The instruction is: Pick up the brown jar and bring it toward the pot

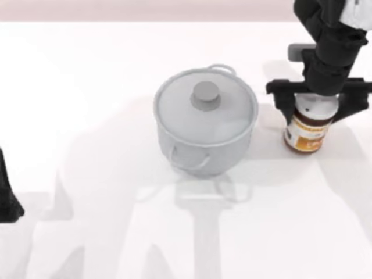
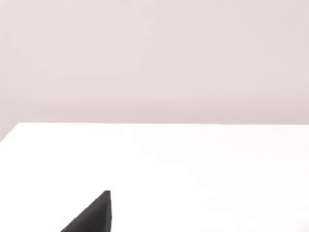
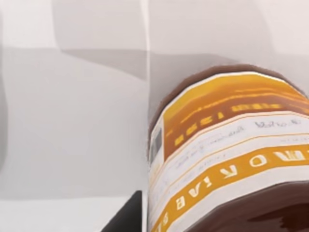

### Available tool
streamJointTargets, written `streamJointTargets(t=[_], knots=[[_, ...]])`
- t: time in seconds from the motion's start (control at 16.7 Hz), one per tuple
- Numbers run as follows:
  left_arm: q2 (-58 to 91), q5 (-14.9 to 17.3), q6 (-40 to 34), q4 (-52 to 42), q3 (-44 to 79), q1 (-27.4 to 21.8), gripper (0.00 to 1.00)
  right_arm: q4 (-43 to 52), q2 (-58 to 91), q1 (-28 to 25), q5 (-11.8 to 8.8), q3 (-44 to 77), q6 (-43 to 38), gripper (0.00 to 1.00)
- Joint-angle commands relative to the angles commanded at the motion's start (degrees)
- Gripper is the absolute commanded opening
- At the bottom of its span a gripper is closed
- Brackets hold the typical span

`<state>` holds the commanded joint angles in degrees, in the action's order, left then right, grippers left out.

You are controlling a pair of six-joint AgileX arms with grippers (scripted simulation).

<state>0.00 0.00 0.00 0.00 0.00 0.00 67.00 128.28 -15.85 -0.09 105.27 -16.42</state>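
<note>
The brown jar (image 1: 305,133), with a white lid and an orange-and-white label, stands upright on the table just right of the pot (image 1: 203,125). The pot is large and light grey, with a knobbed lid and loop handles. My right gripper (image 1: 317,113) comes down from above, one finger on each side of the jar's top, shut on it. In the right wrist view the jar (image 3: 227,154) fills the lower right of the picture, and one dark finger (image 3: 128,217) lies against its label. My left arm (image 1: 9,200) is parked at the table's left edge; only one finger (image 2: 96,215) shows, over bare table.
The white table (image 1: 93,87) spreads wide to the left of the pot and in front of it. A narrow gap separates the pot's right wall from the jar. The table's far edge runs along the back.
</note>
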Motion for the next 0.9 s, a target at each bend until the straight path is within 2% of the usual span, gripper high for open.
streamJointTargets(t=[0.54, 0.9], knots=[[0.00, 0.00, 0.00, 0.00, 0.00, 0.00, 1.00, 0.00, 0.00, 0.00, 0.00, 0.00, 0.00, 0.98], [0.00, 0.00, 0.00, 0.00, 0.00, 0.00, 1.00, 0.00, 0.00, 0.00, 0.00, 0.00, 0.00, 1.00]])
